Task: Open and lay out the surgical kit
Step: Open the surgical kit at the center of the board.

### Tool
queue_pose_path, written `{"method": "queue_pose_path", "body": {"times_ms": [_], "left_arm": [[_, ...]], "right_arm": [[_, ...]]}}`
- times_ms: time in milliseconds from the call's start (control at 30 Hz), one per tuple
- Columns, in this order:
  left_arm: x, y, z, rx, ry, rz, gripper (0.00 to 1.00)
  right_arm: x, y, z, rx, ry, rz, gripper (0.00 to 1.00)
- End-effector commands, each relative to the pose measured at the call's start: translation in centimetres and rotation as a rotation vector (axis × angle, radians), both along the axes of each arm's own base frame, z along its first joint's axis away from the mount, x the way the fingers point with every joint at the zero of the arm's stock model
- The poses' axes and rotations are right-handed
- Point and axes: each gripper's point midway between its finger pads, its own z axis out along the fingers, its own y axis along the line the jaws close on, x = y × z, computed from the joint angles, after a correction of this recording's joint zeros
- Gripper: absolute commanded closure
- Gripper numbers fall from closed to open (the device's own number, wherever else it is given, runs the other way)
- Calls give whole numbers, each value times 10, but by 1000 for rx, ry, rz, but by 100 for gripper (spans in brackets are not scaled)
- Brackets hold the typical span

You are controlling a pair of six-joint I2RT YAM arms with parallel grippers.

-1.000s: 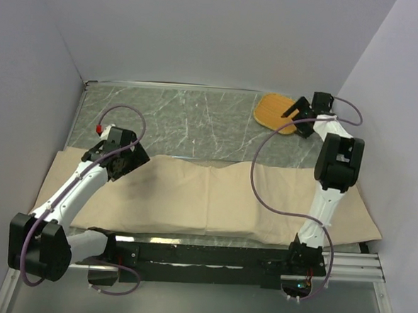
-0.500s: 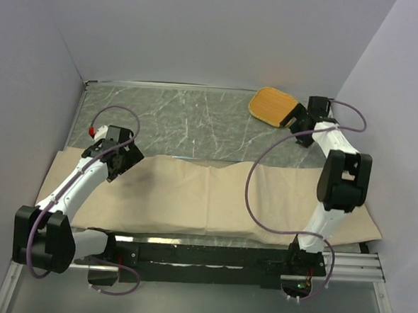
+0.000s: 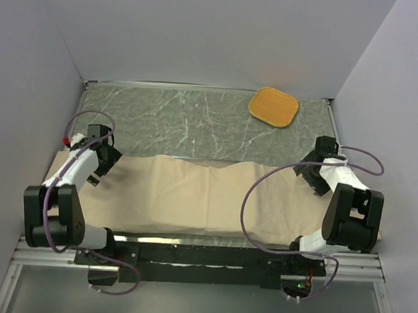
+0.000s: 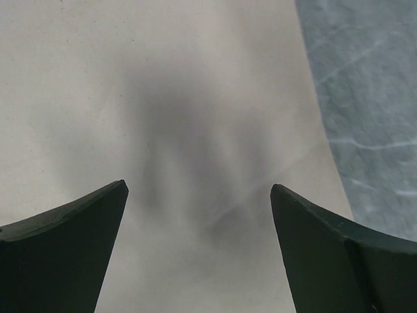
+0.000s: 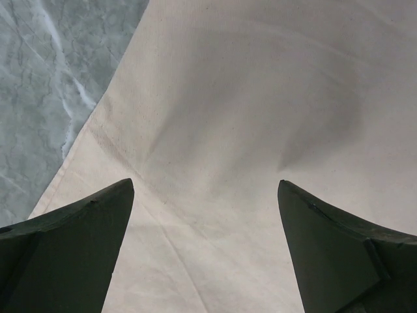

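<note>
A: Whereabouts of the large beige wrapping cloth [image 3: 206,195]?

B: Spread across the near half of the grey marbled table [image 3: 183,119], reaching almost from the left edge to the right edge. Lying fairly flat, with a wavy far border and a straight crease running near to far around the middle. Far half of the table left bare.

A: And the left gripper [image 3: 98,167]?

B: Poised over the left end of the cloth, close to its far left corner, pointing downward. Jaws spread wide in the left wrist view and holding nothing. Between the dark fingers [image 4: 65,248], only cloth with a soft grey shadow on it, plus a strip of bare marble along the right side of that view. Hard to say whether touching the fabric or just above it.

A: Right gripper [image 3: 309,170]?

B: Much the same on the other side: over the right end of the cloth, near its far edge, aimed down. Jaws wide apart here too, with nothing held between them. Seen from the right wrist, gently rumpled cloth below, its slanting edge and bare marble at the upper left. Contact with the fabric again impossible to judge.

A: Anything else out there?

B: An orange rounded-square woven pad [image 3: 274,107], flat on the bare marble at the far right, well apart from the cloth and from both grippers.
</note>
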Motion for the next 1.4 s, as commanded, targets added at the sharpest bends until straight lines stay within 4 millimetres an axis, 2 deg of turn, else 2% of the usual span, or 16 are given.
{"method": "queue_pose_path", "body": {"times_ms": [0, 133, 333, 400, 433, 500, 533, 600, 667, 767, 900, 1100, 1133, 1167, 1233, 1367], "left_arm": [[5, 4, -19, -13, 49, 37, 2], [-4, 0, -47, -54, 148, 48, 6], [-10, -3, -66, -80, 223, 50, 18], [-11, -3, -67, -83, 234, 51, 25], [-12, -3, -70, -86, 245, 53, 33], [-12, -4, -70, -87, 250, 51, 52], [-13, -4, -72, -88, 257, 50, 58], [-11, -4, -70, -87, 257, 48, 77], [-5, -4, -69, -89, 254, 43, 89], [7, -2, -63, -87, 247, 34, 98], [29, 3, -58, -79, 242, 32, 99], [83, 13, -49, -87, 212, 47, 99], [102, 16, -38, -85, 172, 49, 99], [108, 16, -38, -91, 174, 48, 99], [130, 18, -34, -97, 152, 48, 99], [156, 18, -32, -116, 133, 41, 98]], "right_arm": [[1, -11, 9, -54, -36, -55, 2], [-4, -6, -7, -31, 1, -55, 4], [-8, 4, -29, 26, 40, -44, 12], [-9, 6, -34, 36, 47, -42, 22], [-9, 7, -36, 40, 50, -41, 34], [-7, 7, -37, 44, 43, -38, 43], [-8, 7, -38, 42, 50, -43, 56], [-2, 8, -37, 51, 36, -39, 69], [1, 7, -37, 57, 41, -45, 90], [14, 7, -34, 64, 22, -46, 100], [48, -1, -17, 56, -33, -46, 100], [105, -14, -2, 65, -87, -55, 100], [113, -16, -1, 67, -94, -53, 100], [131, -20, 12, 64, -132, -46, 100], [146, -21, 7, 73, -129, -39, 100], [190, -25, 20, 84, -190, 1, 100]]}}
